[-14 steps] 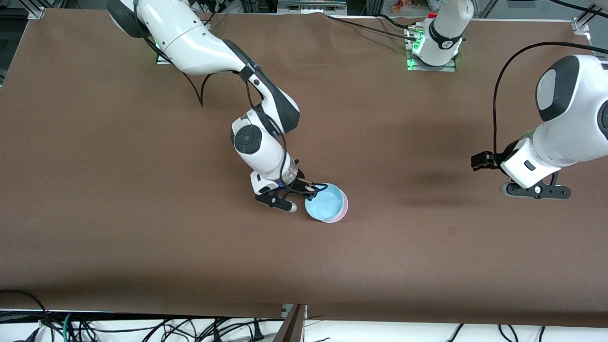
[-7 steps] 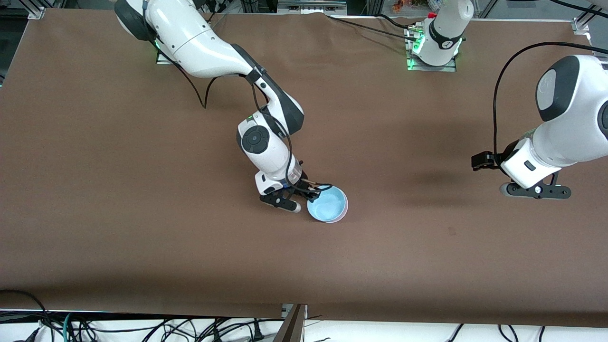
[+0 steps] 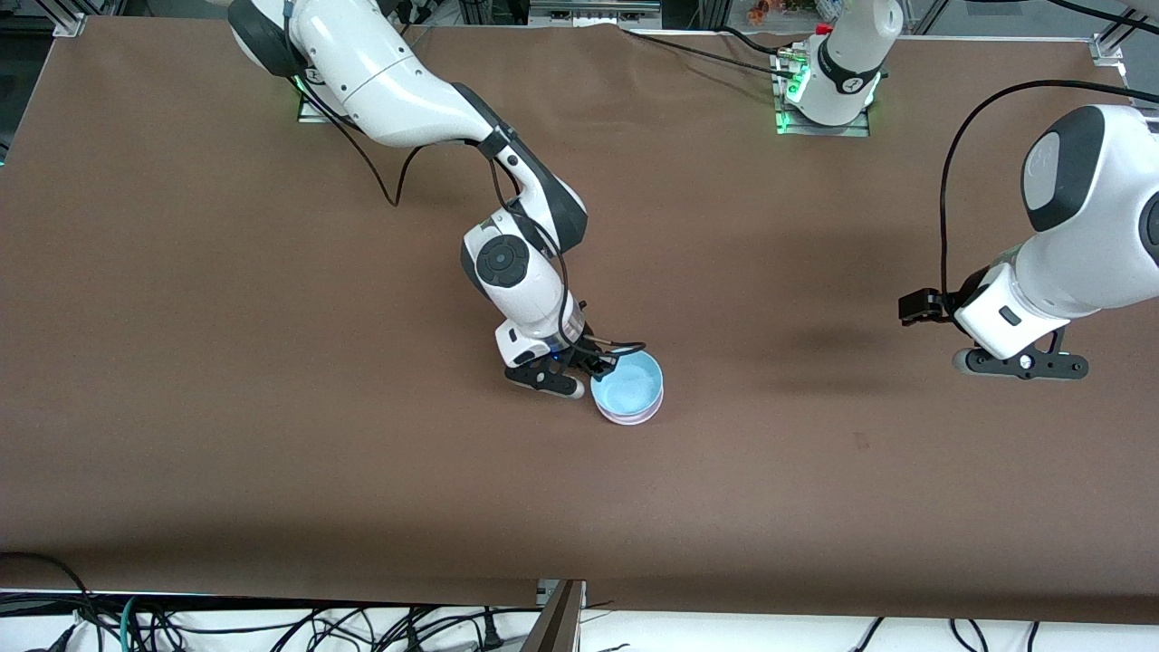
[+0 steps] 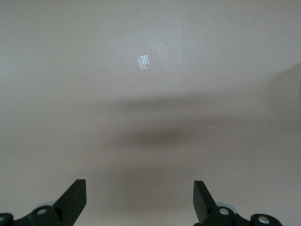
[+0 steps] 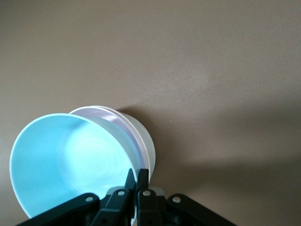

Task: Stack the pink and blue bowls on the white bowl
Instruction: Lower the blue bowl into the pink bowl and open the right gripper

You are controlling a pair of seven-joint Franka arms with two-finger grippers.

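- Nearest the front camera sits the stack: blue bowl (image 3: 631,388) on top, nested in the pink bowl (image 3: 636,417) whose rim shows just beneath it, mid-table.
- In the right wrist view the blue bowl (image 5: 75,165) tilts up — its gripped side looks raised, not yet seated flat in the pink bowl (image 5: 123,123), and a pale wall of what I take to be the white bowl (image 5: 145,136) shows under that.
- Right at the blue rim, on the side toward the right arm's end of the table — the right gripper (image 3: 593,364), fingers pinched narrow on the rim, one inside and one outside by the look of it.
- So the whole next move turns on this: the bowl lies off to the left of those fingertips in the right wrist view, and letting go should drop it level into the nest.
- Well apart, over bare table (image 3: 272,407) at the left arm's end, the left gripper (image 3: 1023,362) waits, fingers spread wide with nothing between them.
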